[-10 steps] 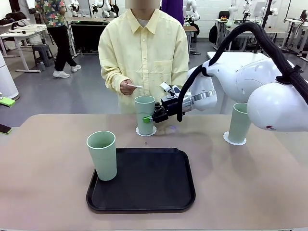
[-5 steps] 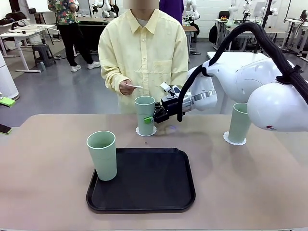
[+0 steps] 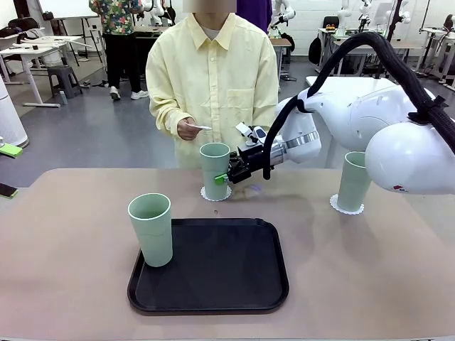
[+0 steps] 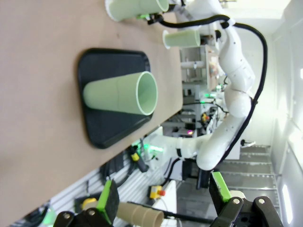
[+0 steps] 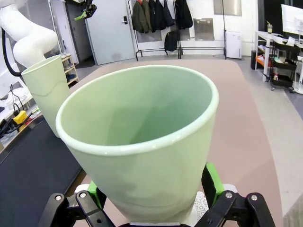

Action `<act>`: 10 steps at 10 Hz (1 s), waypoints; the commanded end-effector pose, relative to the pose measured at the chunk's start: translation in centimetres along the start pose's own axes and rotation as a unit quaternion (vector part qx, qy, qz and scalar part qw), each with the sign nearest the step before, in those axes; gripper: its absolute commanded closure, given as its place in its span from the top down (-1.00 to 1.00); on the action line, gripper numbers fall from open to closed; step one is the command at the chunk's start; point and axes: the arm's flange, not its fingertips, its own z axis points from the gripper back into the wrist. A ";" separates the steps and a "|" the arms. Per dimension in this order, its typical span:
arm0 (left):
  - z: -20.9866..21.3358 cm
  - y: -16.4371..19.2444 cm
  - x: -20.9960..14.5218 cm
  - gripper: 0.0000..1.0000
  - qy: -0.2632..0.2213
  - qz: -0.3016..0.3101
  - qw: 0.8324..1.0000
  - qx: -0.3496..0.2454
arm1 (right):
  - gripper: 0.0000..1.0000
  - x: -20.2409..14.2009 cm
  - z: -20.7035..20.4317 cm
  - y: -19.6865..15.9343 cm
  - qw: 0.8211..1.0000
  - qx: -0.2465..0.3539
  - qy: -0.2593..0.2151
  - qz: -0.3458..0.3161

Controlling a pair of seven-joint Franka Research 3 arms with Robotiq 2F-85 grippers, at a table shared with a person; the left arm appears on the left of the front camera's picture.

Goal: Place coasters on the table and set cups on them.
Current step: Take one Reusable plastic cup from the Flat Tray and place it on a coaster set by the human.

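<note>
1. If the right end effector [image 3: 223, 177] draws away while a pad clings, the middle cup [image 3: 215, 167] could tip or slide off its coaster [image 3: 215, 194]. Its pads flank the cup low on the wall, but I cannot tell whether they press it.
2. The left end effector [image 4: 163, 196] is spread wide, holding nothing.
3. The cup is a tall, tapered, pale mint tumbler. It stands upright on the lacy white disc at the far middle of the surface [image 3: 64, 234], just before the person.
</note>
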 end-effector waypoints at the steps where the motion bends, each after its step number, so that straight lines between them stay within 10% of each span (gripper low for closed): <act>1: 0.0 0.0 0.0 1.00 -0.003 -0.009 1.000 -0.010 | 1.00 0.5 0.5 -0.7 1.000 0.004 0.013 -0.011; 10: 0.0 0.0 0.0 1.00 -0.003 -0.009 1.000 -0.010 | 1.00 0.2 1.1 -0.5 0.999 -0.001 0.020 -0.028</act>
